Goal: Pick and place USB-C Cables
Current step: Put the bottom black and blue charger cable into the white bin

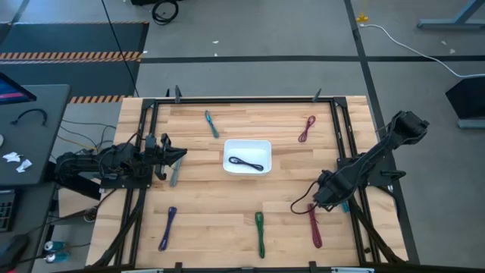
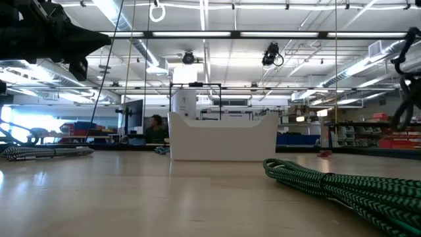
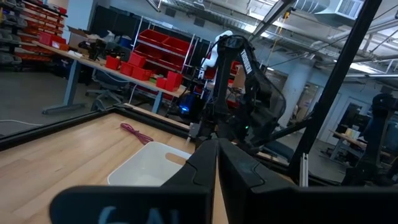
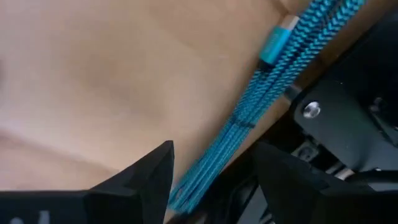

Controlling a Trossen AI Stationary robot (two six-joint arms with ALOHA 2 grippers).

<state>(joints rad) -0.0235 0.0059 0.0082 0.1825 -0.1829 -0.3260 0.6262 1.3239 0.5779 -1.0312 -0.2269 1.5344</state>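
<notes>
In the right wrist view, a teal USB-C cable bundle (image 4: 249, 118) lies flat on the wood along the black frame at the table's right edge. My right gripper (image 4: 211, 177) is open and low over it, one finger on each side and clear of it. In the high view the right gripper (image 1: 326, 199) sits just left of this teal cable (image 1: 345, 205). My left gripper (image 1: 180, 155) is shut and hovers left of the white tray (image 1: 248, 144), above a grey cable (image 1: 174, 176). A black cable (image 1: 246, 163) lies in the tray.
More cables lie flat on the table: teal (image 1: 211, 123) and dark red (image 1: 307, 129) toward the far edge, purple (image 1: 167, 227), green (image 1: 260, 233) and dark red (image 1: 314, 225) toward the near edge. A black frame (image 1: 350, 152) borders the tabletop. Bare wood lies between tray and right gripper.
</notes>
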